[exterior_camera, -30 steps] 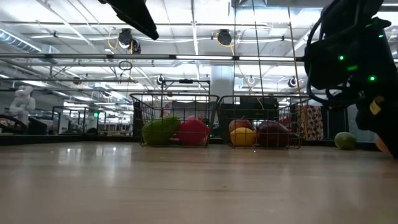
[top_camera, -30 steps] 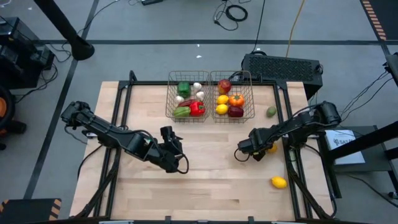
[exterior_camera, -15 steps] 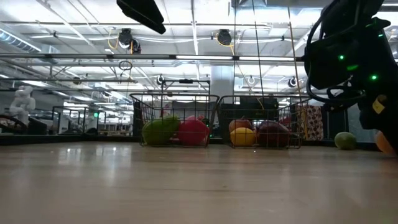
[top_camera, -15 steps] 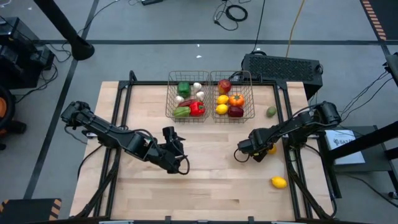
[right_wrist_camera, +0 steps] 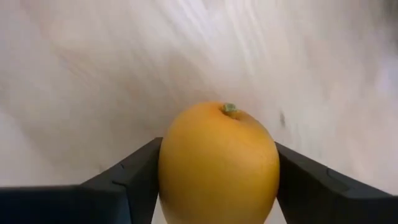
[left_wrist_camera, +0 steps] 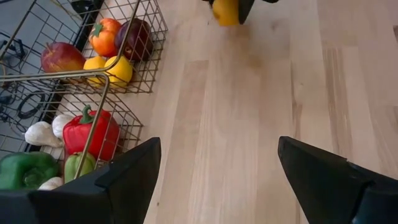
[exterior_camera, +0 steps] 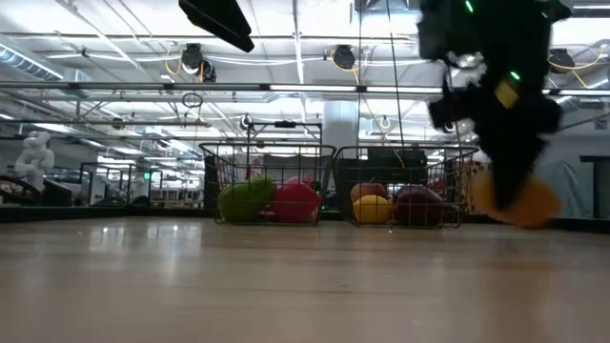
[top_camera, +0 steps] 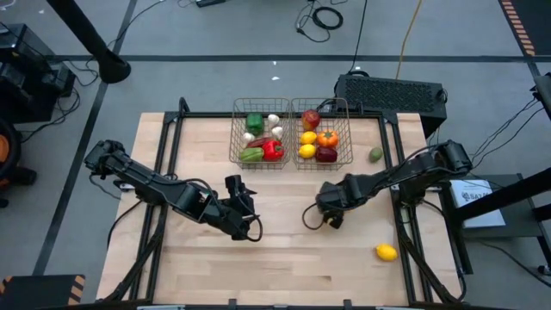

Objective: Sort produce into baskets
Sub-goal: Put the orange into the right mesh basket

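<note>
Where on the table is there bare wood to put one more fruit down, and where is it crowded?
Free: the near strip between the left end effector and the lemon, and the far-left corner beside the left basket. Crowded: both baskets; the right end effector, holding an orange fruit, fills the middle right.

One camera looks straight down on the whole table (top_camera: pixel 275 250); another sits at tabletop level facing the baskets (exterior_camera: pixel 329 181). Wrist cameras look close past their fingers; the left also sees both baskets.

Baskets (top_camera: pixel 261 160): two. Grippers: two, left gripper (top_camera: pixel 244 191), right gripper (top_camera: pixel 337 202). Loose lemon (top_camera: pixel 386 251): one. Loose green fruit (top_camera: pixel 376 155): one. Held orange fruit (right_wrist_camera: pixel 219 165): one.
</note>
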